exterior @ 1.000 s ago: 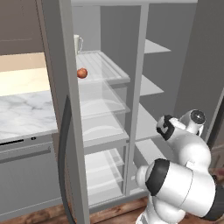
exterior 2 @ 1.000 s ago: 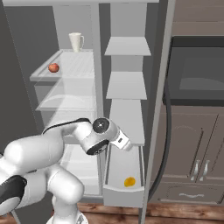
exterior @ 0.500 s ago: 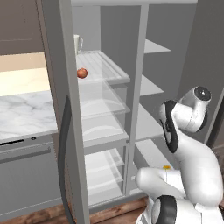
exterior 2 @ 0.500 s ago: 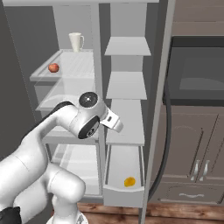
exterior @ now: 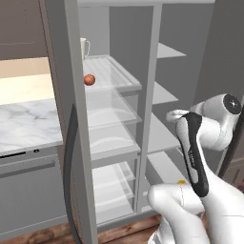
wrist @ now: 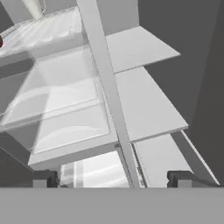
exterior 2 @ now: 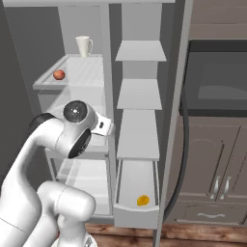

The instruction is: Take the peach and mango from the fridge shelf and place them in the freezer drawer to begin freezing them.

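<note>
No text, label, brand, number or sign can be read anywhere: the fridge walls, shelves, mug, oven front and cabinet doors all appear plain and unmarked.

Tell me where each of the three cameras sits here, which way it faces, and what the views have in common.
Left base view: behind the arm's left, facing the open fridge; the white arm rises lower right.
Right base view: behind its right, facing the same fridge; the arm rises lower left.
Hand view: on the hand, looking along the gripper at the shelves; both fingertips show.
Shared: both base views show the peach on the fridge shelf and the mango in the freezer drawer.
</note>
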